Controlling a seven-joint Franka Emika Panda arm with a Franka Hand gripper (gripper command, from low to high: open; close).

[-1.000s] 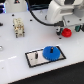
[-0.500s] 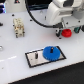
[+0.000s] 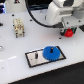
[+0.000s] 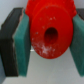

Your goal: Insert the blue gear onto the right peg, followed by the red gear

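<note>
Gripping pads (image 4: 21, 42) around round glossy red gear (image 4: 49, 30)

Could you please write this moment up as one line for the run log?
blue gear: on plate | red gear: between gripper pads, on table | next: probably lift red gear
</note>
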